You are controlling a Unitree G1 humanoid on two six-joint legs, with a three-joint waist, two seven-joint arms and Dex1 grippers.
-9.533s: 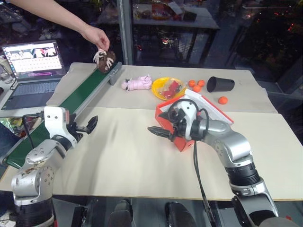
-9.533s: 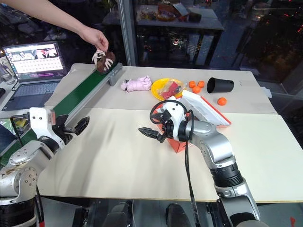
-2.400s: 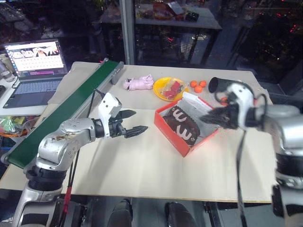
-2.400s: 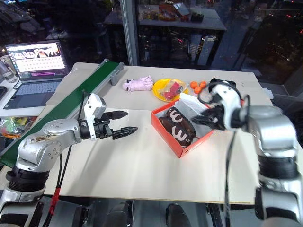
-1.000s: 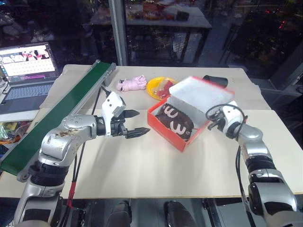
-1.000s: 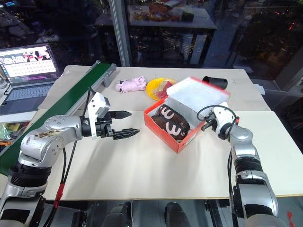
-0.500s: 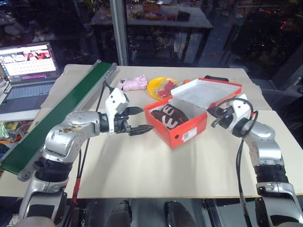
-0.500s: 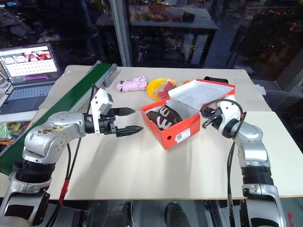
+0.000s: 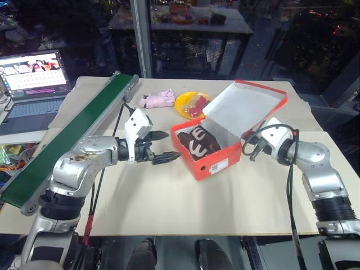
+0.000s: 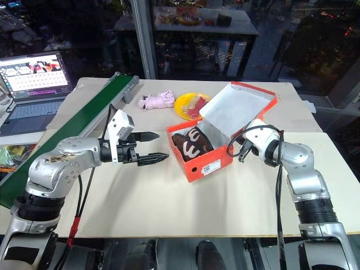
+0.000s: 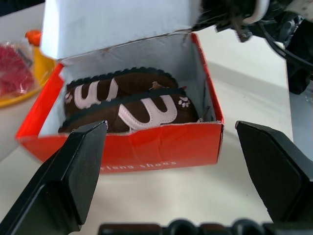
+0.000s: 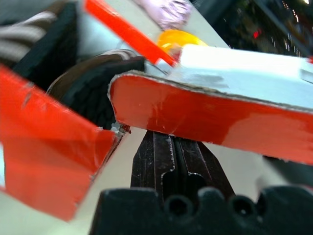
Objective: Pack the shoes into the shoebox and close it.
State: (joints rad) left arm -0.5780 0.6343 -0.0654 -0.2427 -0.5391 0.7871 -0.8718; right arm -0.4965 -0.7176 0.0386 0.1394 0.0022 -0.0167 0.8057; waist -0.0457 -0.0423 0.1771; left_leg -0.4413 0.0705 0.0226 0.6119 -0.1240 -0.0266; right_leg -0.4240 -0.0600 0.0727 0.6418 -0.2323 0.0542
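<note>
Leftmost, the left gripper (image 9: 166, 147) hangs wide open and empty, aimed at the near left corner of the shoebox (image 9: 212, 163), where the shoes (image 9: 196, 142) lie side by side. Rightward, the raised lid (image 9: 243, 109) slopes over the shut right gripper (image 12: 177, 155), tucked under its edge and nearer.

Head eyes overlook table; wrist views close on shoebox (image 11: 122, 142)
</note>
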